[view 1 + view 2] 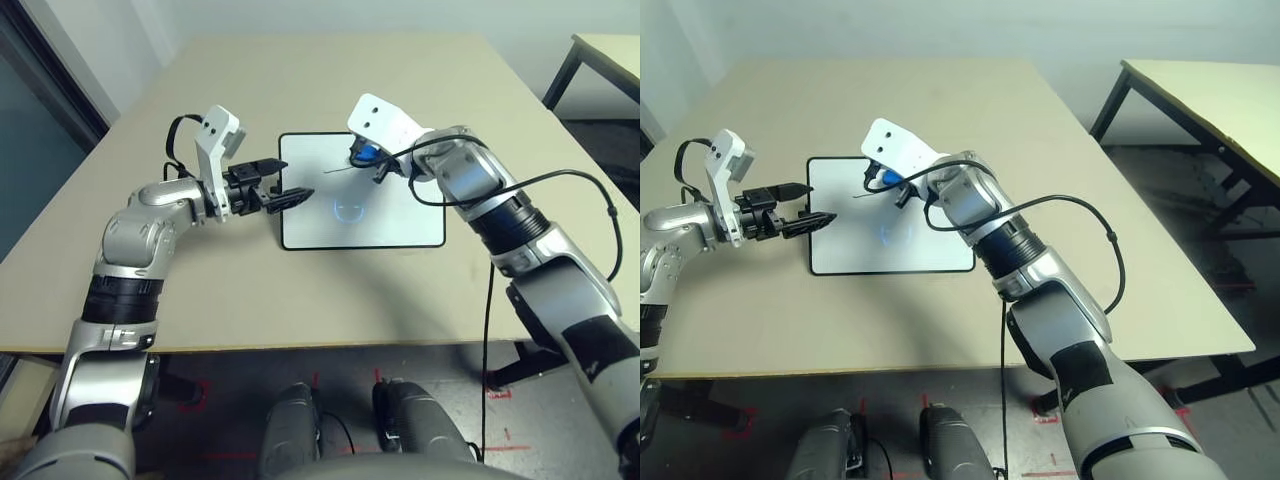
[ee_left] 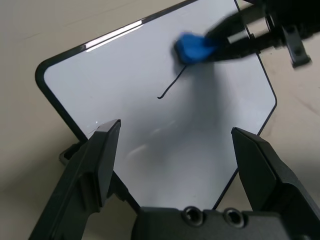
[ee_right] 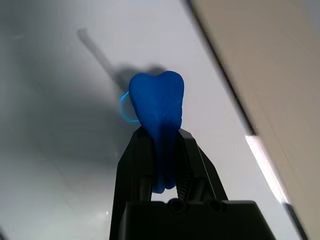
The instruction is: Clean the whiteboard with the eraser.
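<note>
Blue eraser squeezed betw. R gripper fingers, pressed on whiteboard at end of black line. L gripper fingers apart, over board's left edge. Board propped at a tilt on tan table.

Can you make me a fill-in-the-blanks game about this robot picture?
1. The right hand squeezes a small bright ____ eraser block.
2. A thin black ____ line is drawn on the glossy white board with the black frame.
3. The left hand has its fingers ____.

Missing words: blue; pen; open.
</note>
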